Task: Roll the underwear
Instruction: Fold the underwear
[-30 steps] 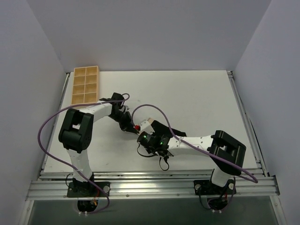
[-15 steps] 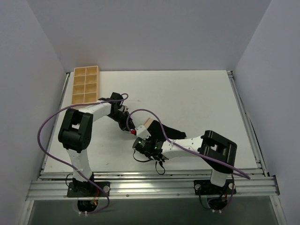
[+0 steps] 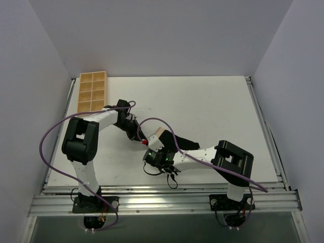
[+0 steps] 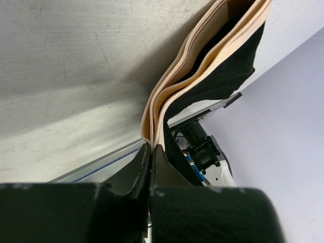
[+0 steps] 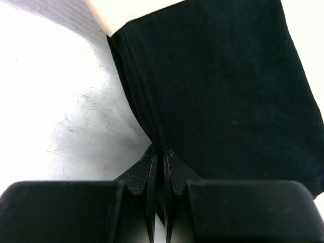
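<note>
The underwear (image 3: 174, 138) lies at the table's middle, black fabric with a beige waistband (image 3: 158, 133) at its left end. In the left wrist view the doubled waistband (image 4: 202, 61) runs up from my left gripper (image 4: 152, 148), which is shut on its lower end. My left gripper (image 3: 140, 135) sits just left of the garment. My right gripper (image 5: 163, 150) pinches a folded edge of the black fabric (image 5: 223, 91) between shut jaws. From above, the right gripper (image 3: 161, 148) is at the garment's near-left side, close to the left one.
A tan wooden compartment tray (image 3: 92, 91) stands at the table's back left corner. Purple cables (image 3: 55, 132) loop off both arms. The metal rail (image 3: 162, 201) runs along the near edge, and white walls close in the table's sides and back.
My right gripper has come down slightly at the near side of the underwear and shut on its black fabric. The left gripper has kept its hold on the waistband and barely moved.
</note>
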Controlling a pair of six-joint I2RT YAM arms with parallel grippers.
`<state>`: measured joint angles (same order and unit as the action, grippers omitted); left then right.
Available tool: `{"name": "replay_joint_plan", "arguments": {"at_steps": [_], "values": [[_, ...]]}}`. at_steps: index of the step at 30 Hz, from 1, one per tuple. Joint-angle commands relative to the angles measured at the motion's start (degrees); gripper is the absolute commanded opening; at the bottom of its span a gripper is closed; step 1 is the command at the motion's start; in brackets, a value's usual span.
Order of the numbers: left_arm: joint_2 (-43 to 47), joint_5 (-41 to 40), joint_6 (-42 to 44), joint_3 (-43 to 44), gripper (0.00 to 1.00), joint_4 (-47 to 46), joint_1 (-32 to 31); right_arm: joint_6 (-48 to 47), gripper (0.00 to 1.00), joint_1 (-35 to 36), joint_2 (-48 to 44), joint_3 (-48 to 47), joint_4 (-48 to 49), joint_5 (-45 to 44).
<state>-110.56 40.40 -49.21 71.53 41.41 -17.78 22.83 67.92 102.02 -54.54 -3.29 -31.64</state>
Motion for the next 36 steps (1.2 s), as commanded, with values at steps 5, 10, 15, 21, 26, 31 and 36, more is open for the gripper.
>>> {"name": "replay_joint_plan", "arguments": {"at_steps": [5,10,15,21,26,31,36], "values": [[3.07,2.13,0.16,1.6,0.31,-4.93,3.8,-2.88,0.0,-0.07,-3.23,-1.0,0.56,10.78],[2.81,0.3,7.27,4.14,0.36,-2.13,6.0,-2.35,0.0,0.02,-4.46,-0.3,0.56,15.98],[2.19,-0.42,14.65,6.26,0.37,-2.9,5.3,-1.47,0.0,0.02,-6.65,0.05,-0.57,19.15],[2.54,3.88,16.96,3.98,0.36,-12.29,2.32,-2.96,0.0,0.02,-8.06,-1.62,-4.0,22.93],[3.42,6.53,14.67,-1.2,0.33,-18.99,-0.23,-2.35,0.0,0.02,-9.11,-0.21,-4.97,24.17],[3.95,6.79,14.84,-5.95,0.27,-23.21,-3.04,-1.91,0.0,0.02,-9.91,0.75,-5.15,24.78],[3.86,5.04,16.68,-7.71,0.24,-23.39,-5.59,-1.91,0.0,0.02,-9.29,0.41,-5.06,25.57]]}}
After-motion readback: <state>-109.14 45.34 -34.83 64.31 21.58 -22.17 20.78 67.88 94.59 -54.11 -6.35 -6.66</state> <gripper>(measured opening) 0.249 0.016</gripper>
